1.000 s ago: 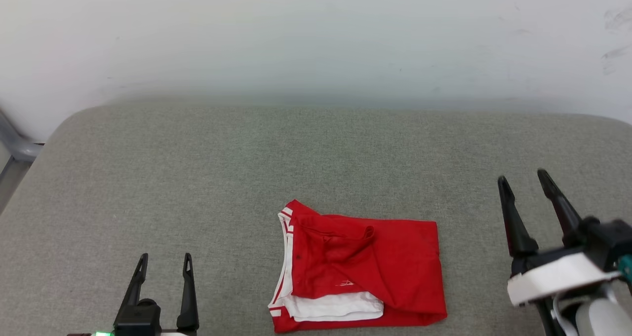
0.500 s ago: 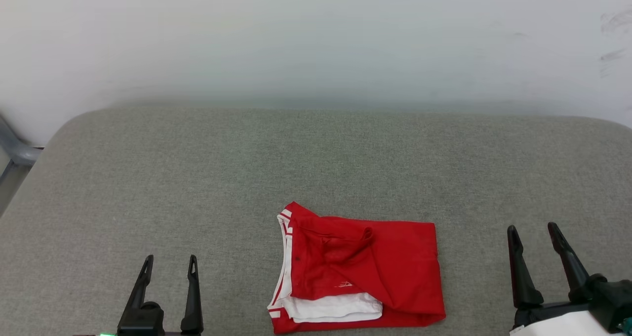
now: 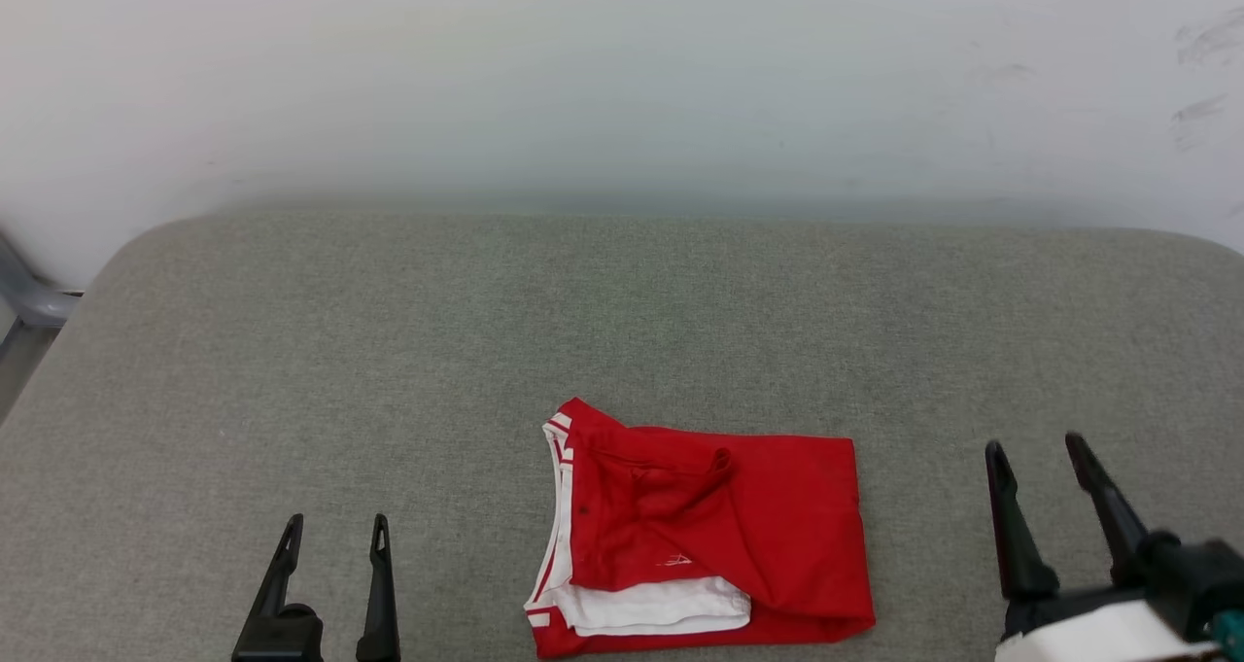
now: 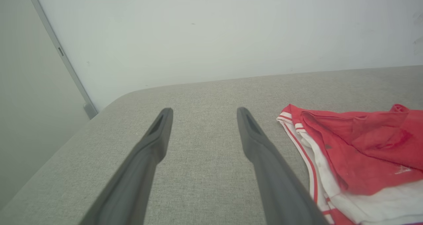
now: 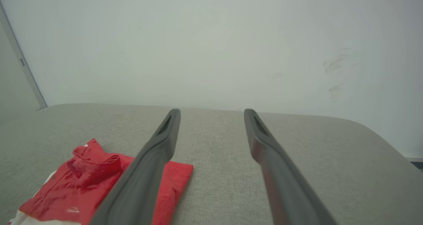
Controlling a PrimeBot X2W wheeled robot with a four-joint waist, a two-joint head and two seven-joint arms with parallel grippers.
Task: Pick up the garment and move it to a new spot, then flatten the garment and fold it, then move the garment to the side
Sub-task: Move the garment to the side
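The garment lies folded into a red rectangle near the front middle of the grey cushion, a white sleeve and striped trim showing at its left and lower edge. The left wrist view has the garment at its right, and in the right wrist view the garment sits at the lower left. My left gripper stands open at the lower left, well clear of the cloth, nothing between its fingers. Over at the lower right my right gripper is open and empty too, apart from the cloth's right edge.
The grey cushioned surface stretches wide behind and to both sides of the shirt. A white wall rises at its back edge. A grey metal frame piece stands off the left corner.
My right gripper has drawn back toward the lower right of the head view. The left gripper has sunk slightly lower in that view. The shirt lies as before.
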